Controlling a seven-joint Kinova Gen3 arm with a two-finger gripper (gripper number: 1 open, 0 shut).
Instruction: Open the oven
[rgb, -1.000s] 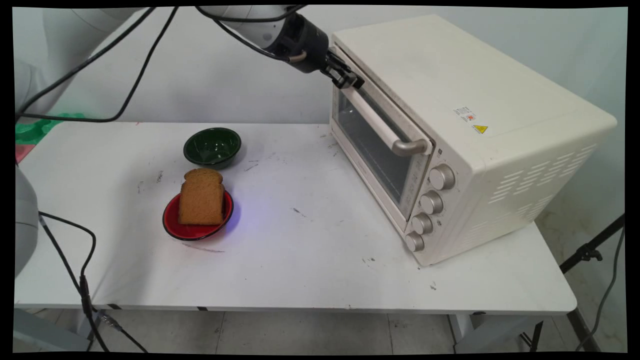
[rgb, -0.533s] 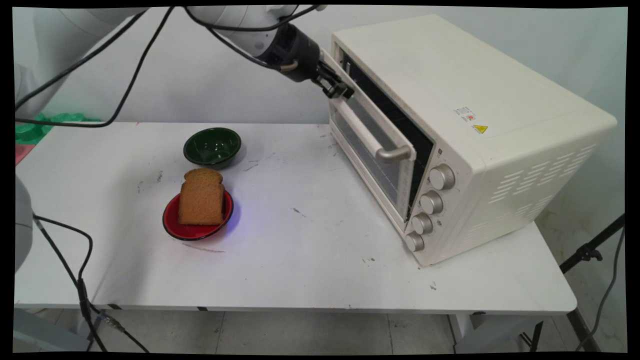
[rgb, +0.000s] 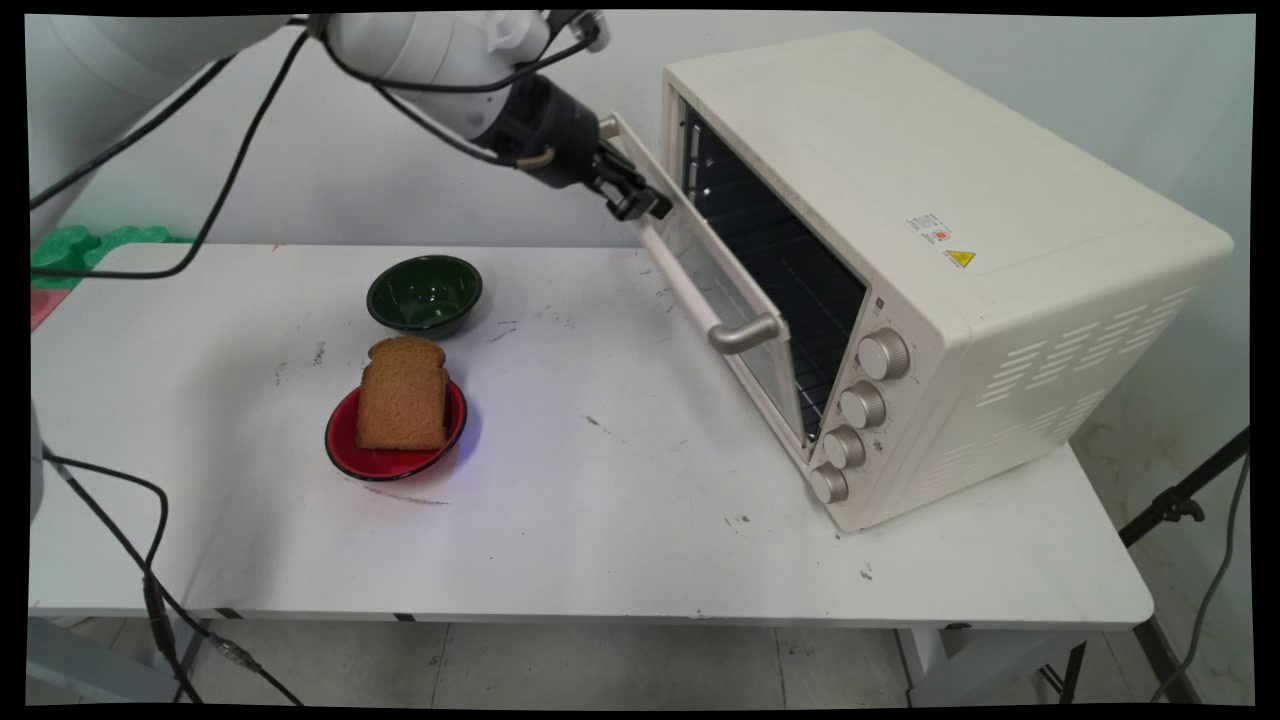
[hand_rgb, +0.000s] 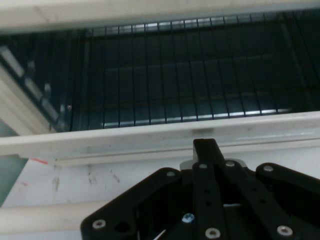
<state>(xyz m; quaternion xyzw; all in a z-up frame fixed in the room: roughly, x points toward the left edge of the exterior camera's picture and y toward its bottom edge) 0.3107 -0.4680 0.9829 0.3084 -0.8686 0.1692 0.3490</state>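
Main view: gripper (rgb: 640, 203), fingers together, hooks oven door (rgb: 722, 300) handle; judged best pulled slowly outward, down.

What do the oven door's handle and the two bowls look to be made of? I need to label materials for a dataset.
Handle: probably brushed metal, going by its dull silver sheen at the bent end; the long bar looks cream like the oven. Green bowl and red bowl: glossy with bright highlights, so glazed ceramic or hard plastic; the pictures cannot settle which.
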